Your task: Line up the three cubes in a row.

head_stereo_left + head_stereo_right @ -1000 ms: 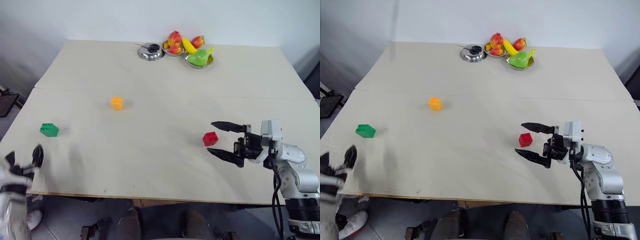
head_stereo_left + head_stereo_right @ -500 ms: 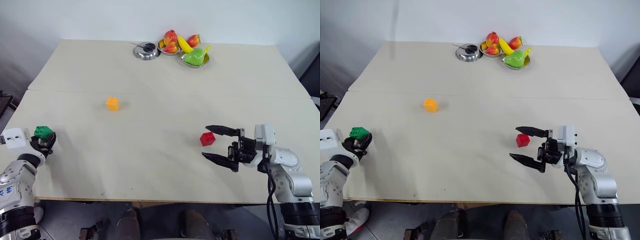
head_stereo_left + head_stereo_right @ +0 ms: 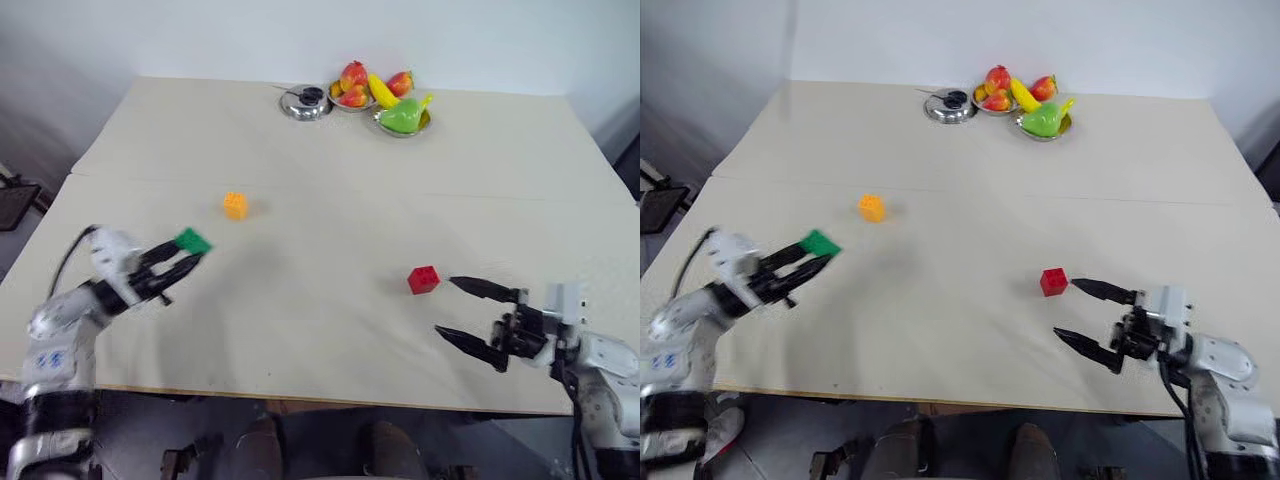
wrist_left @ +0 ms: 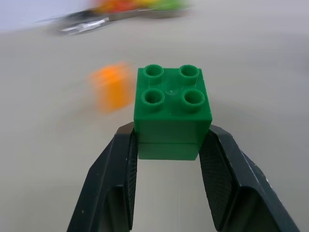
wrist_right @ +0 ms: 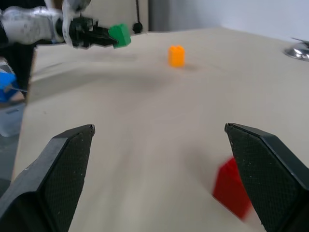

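Green studded plastic cube (image 4: 172,112) sits pinched between the left gripper's (image 3: 184,258) two black fingers, lifted clear of the pale wooden table (image 3: 320,150). Orange-yellow studded plastic cube (image 3: 235,205) rests just beyond those jaws. Red studded plastic cube (image 3: 423,279) lies just ahead of the right gripper's (image 3: 469,315) widely spread, empty jaws.

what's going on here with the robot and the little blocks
The left gripper is shut on the green cube and holds it above the table, not far from the orange-yellow cube. The right gripper is open, its fingers apart from the red cube lying just ahead. The three cubes are not yet in a row.
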Available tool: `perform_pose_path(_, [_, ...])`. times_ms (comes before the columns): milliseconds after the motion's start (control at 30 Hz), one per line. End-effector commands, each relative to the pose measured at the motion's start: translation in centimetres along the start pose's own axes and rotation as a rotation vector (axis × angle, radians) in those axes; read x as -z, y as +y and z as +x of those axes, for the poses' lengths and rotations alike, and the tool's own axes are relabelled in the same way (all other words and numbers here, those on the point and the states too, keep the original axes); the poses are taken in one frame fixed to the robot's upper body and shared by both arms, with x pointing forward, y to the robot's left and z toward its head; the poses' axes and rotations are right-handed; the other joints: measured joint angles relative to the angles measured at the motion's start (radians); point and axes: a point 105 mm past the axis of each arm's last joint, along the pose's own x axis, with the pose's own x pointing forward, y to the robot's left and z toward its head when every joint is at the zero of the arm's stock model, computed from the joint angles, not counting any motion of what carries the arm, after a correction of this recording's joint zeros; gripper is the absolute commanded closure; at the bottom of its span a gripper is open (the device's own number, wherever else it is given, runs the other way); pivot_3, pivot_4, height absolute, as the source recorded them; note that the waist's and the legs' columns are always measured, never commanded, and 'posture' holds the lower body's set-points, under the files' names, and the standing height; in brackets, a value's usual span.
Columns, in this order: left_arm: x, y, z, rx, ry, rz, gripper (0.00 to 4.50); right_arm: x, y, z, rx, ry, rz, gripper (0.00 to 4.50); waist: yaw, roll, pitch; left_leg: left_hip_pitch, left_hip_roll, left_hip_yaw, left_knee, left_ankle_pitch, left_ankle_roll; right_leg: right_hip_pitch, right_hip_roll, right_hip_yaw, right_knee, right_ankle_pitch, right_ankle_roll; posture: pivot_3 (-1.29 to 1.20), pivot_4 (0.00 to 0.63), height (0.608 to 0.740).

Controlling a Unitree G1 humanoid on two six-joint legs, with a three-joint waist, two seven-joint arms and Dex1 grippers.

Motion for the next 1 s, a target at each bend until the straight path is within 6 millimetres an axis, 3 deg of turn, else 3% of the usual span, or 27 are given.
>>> perform_pose_path(33, [-1.9,-2.8,6.1,0.352,0.009,0.117,3.03,-0.9,-0.4,-2.1,0.071,0.041,-0.064,0.0,0.011,0.0,0.0,0.0,0.0,0.0,0.002,0.0,0.0,0.0,0.0,0.0,0.0,0.0,0.0,0.0,0.15,0.74])
perform_pose_path(133, [-2.2,-4.1,10.2,0.51,0.015,0.11,3.03,-1.1,0.0,-2.6,0.104,0.05,-0.075,0.0,0.004,0.001,0.0,0.0,0.0,0.001,0.004,-0.001,0.001,0.001,0.001,0.001,0.0,0.001,0.0,0.0,0.15,0.74])
perform_pose_path(200, [-1.3,-5.2,12.1,0.588,0.053,0.104,3.03,-1.4,0.5,-2.8,0.128,0.046,-0.081,0.0,-0.002,0.001,0.0,0.0,0.0,0.002,0.004,-0.001,0.001,0.0,0.002,0.002,0.0,0.001,0.0,0.0,0.15,0.74])
perform_pose_path(400, [0.5,-6.3,15.0,0.615,0.09,0.082,3.03,-2.2,2.1,-3.2,0.192,0.049,-0.082,0.0,-0.019,-0.002,0.002,0.0,0.002,0.002,0.002,-0.001,0.001,-0.001,0.003,0.003,-0.002,0.001,0.0,0.0,0.15,0.74])
perform_pose_path(800, [1.6,-7.4,16.5,0.646,0.136,0.1,3.03,-2.3,4.0,-3.1,0.254,0.051,-0.077,0.0,-0.009,-0.005,0.004,-0.002,0.002,0.001,0.008,-0.003,0.002,0.0,0.002,0.003,-0.001,0.001,0.0,0.0,0.15,0.74])
perform_pose_path(1000, [1.7,-7.6,17.0,0.651,0.168,0.131,3.03,-1.7,4.7,-4.8,0.263,0.103,-0.063,0.0,0.0,-0.005,0.004,-0.002,0.002,0.001,0.008,-0.004,0.002,0.0,0.002,0.003,-0.001,0.001,0.0,0.0,0.15,0.74])
